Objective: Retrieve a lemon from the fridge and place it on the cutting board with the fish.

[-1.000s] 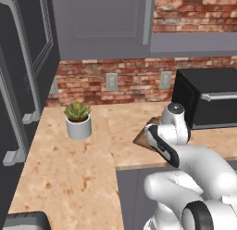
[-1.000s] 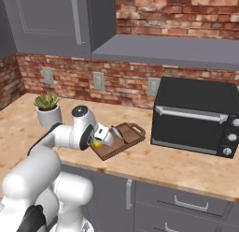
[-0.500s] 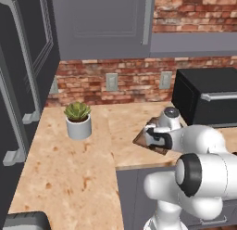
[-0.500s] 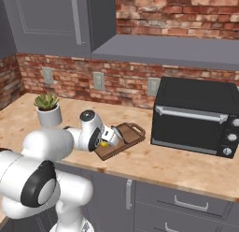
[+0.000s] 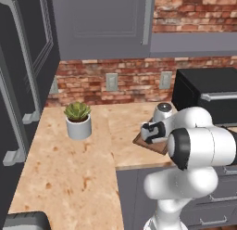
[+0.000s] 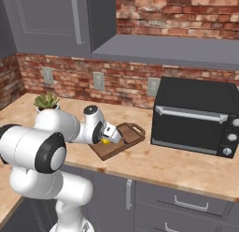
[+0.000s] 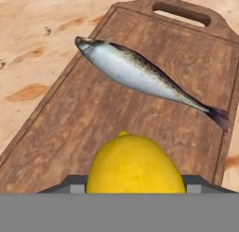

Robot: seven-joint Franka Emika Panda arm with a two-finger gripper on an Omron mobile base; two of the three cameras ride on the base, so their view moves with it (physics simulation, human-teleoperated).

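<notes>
Closest to the hand camera sits the lemon, bright yellow and filling the lower middle of the hand view, with the two fingers showing as small grey tips hard against its left and right sides. They look closed onto the fruit, open only as wide as the lemon itself, though the band at the bottom of that view hides the actual contact, so a firm hold is a judgement here. In the right base view the lemon is a small yellow spot at the end of the arm, low over the near end of the cutting board.

Just beyond the lemon lies the fish, silver and dark-backed, stretched diagonally across the middle of the board, head toward the left edge and tail toward the right. Bare wood lies between the fruit and the fish. Farther on is the board's handle slot, then the speckled tabletop.

The step in hand looks like the final placement: the fetching is done and the lemon is over its target. Whether it already touches the wood cannot be told. The next move calls for a short, straight descent, if any is needed, then opening the fingers gently so the round fruit does not roll toward the fish or off the near edge, and lifting clear without nudging it.
</notes>
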